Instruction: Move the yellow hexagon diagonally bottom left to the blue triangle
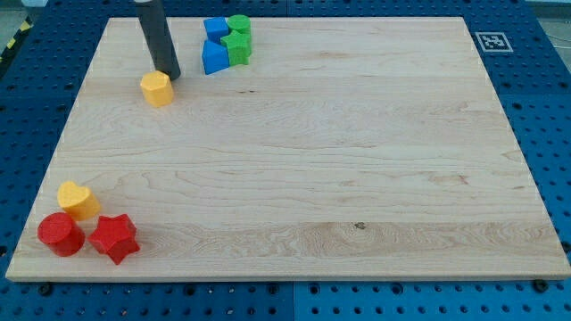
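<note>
The yellow hexagon (156,89) lies on the wooden board (294,152) near the view's top left. My tip (171,75) rests against its upper right side. The blue triangle (213,58) sits up and to the right of the hexagon, at the bottom left of a small cluster of blocks. The hexagon is below and to the left of the triangle, with a clear gap between them.
A second blue block (215,28), a green star (237,45) and a green round block (239,24) crowd the triangle. A yellow heart (78,200), a red cylinder (61,234) and a red star (113,238) sit at the bottom left corner.
</note>
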Robot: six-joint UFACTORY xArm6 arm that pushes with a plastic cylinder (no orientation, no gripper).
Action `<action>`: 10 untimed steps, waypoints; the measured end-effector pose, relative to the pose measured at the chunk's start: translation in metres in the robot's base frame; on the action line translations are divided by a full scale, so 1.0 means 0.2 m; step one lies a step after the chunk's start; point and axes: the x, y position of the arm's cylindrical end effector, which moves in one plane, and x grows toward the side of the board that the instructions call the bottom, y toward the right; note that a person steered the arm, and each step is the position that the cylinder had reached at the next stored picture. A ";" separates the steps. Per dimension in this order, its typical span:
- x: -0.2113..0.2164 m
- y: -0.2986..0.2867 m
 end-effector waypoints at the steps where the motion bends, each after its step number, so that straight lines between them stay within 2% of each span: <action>1: 0.05 0.00; 3: 0.03 -0.04; 5: 0.12 -0.11; 8: 0.21 -0.05; 10: 0.16 -0.08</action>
